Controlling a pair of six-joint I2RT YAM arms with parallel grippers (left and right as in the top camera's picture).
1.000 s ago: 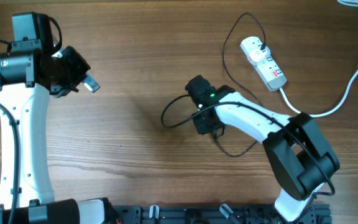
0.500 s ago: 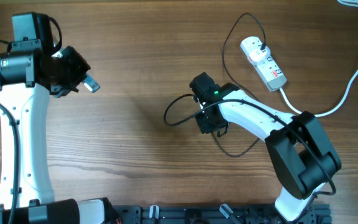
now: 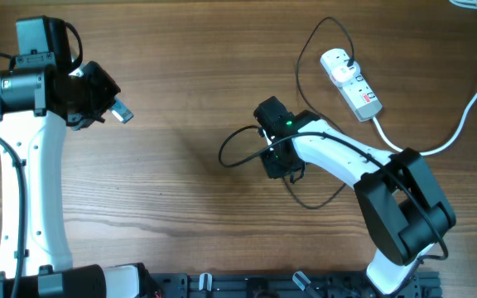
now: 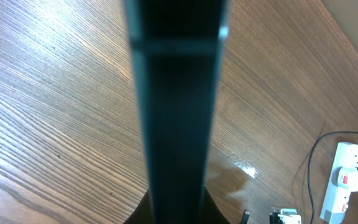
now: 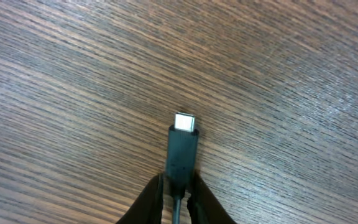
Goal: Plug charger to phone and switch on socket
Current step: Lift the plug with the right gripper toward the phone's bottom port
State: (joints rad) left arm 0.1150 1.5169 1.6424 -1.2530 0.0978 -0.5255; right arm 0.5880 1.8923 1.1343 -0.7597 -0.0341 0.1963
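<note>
My left gripper [image 3: 106, 101] at the upper left is shut on the phone [image 3: 122, 112] and holds it above the table. In the left wrist view the phone [image 4: 176, 93] is a dark upright slab that fills the middle. My right gripper [image 3: 277, 161] at mid-table is closing around the charger's black connector [image 5: 183, 149]. The silver tip [image 5: 185, 121] points away from the fingers [image 5: 151, 198], low over the wood. The thin black cable [image 3: 237, 147] runs under the right arm and up to the white socket [image 3: 351, 82] at the upper right. The socket also shows in the left wrist view [image 4: 340, 183].
The socket's thick white cord [image 3: 462, 112] curves off to the right edge. Part of the black cable [image 3: 313, 203] lies on the wood under the right arm. Bare wooden table [image 3: 180, 190] lies between the two arms.
The right gripper shifted slightly to the right, then held still. The left arm and the phone have not moved.
</note>
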